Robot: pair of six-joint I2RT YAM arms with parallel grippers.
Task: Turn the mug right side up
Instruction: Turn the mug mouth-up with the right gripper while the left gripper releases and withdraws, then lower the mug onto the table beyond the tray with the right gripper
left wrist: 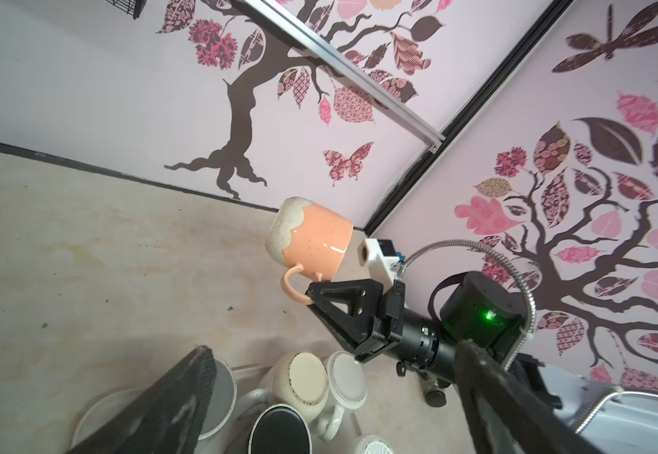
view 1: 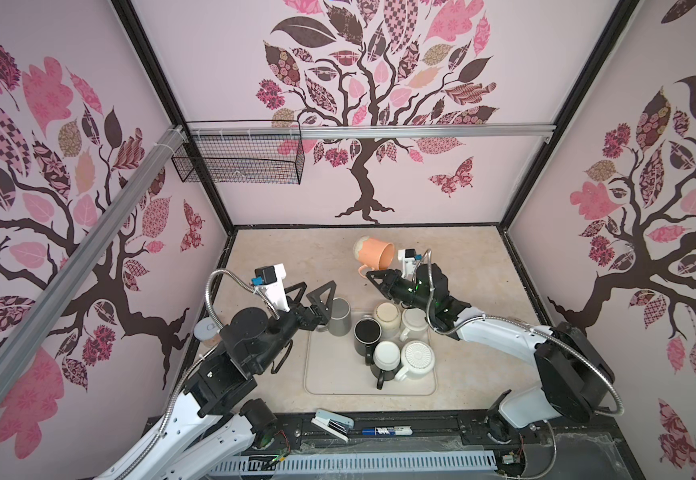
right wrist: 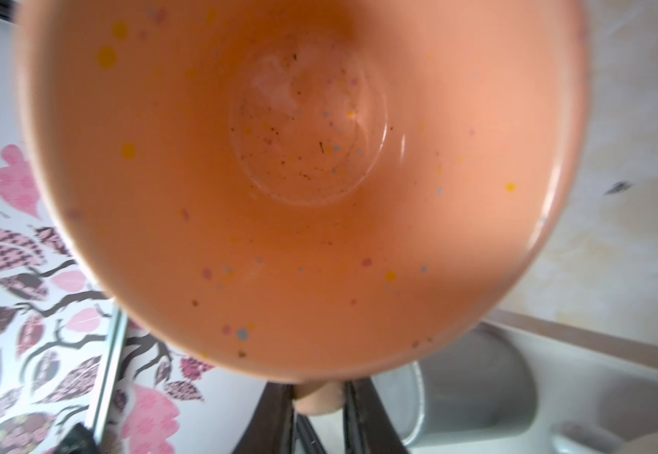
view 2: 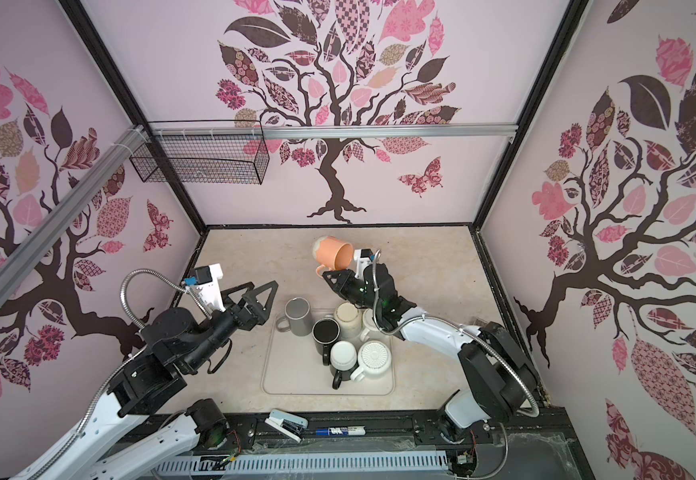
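Note:
An orange mug (view 1: 375, 251) (view 2: 334, 253) with a speckled cream base hangs in the air above the table's back middle. It is tipped on its side, base toward the back left, handle underneath. My right gripper (view 1: 370, 275) (view 2: 327, 275) (left wrist: 312, 295) is shut on the mug's handle. In the right wrist view the mug's mouth (right wrist: 300, 177) fills the picture, with the handle pinched between the right gripper's (right wrist: 318, 401) fingers. My left gripper (view 1: 317, 286) (view 2: 262, 284) (left wrist: 333, 348) stands open and empty beside an upright grey mug (view 1: 340, 316) (view 2: 297, 316).
A beige tray (view 1: 325, 374) (view 2: 288, 376) holds the grey mug and several other mugs, among them an overturned cream one (view 1: 387, 318) and a black one (view 1: 367, 332). A stapler (view 1: 332, 424) and a marker (view 1: 386, 431) lie by the front rail. A wire basket (view 1: 238, 153) hangs on the back wall.

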